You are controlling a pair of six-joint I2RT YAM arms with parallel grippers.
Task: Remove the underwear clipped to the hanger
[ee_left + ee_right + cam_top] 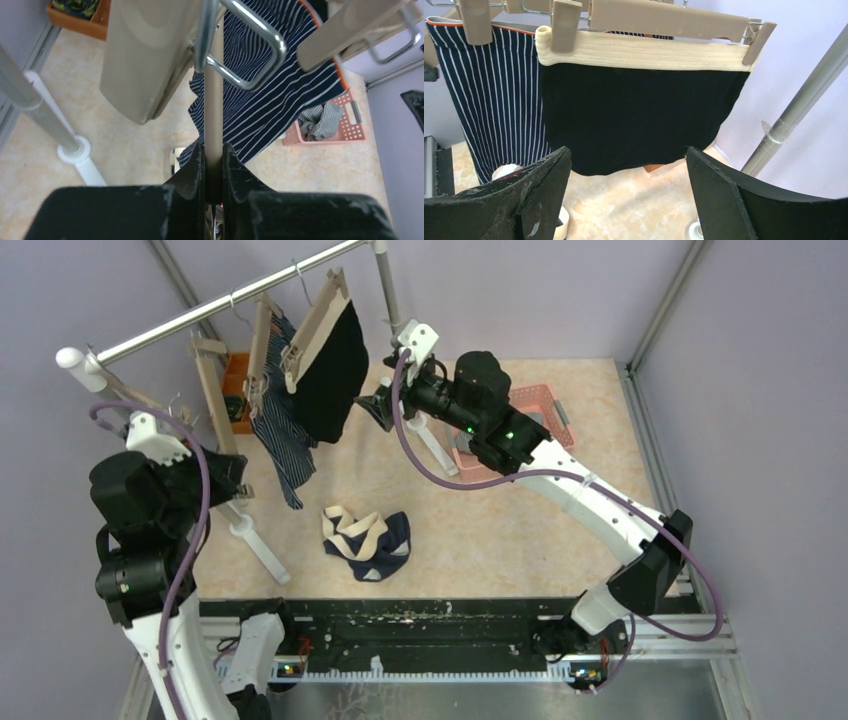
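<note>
1. Black briefs (634,115) with a beige waistband (639,52) hang from a wooden clip hanger (664,17) on the rail (250,295). One clip (564,25) pinches each end of the band.
2. Navy-striped boxers (494,90) are clipped just beside the briefs, on the next hanger.
3. Loose underwear (365,540) lies in a heap on the table (480,530), below the rail.
4. Right gripper (626,152): jaws spread wide, facing the lower half of the briefs and not touching them.
5. Left gripper (213,150): jaws together, clamped on a hanger's wooden bar (215,100) in front of the boxers.
6. Handling note, a judgement: the right gripper should rise and advance to close on the cloth just under one clip. A bite near the hem would only stretch the fabric. It should then pull straight down out of the clip's mouth, one end at a time, keeping clear of the striped cloth.
</note>
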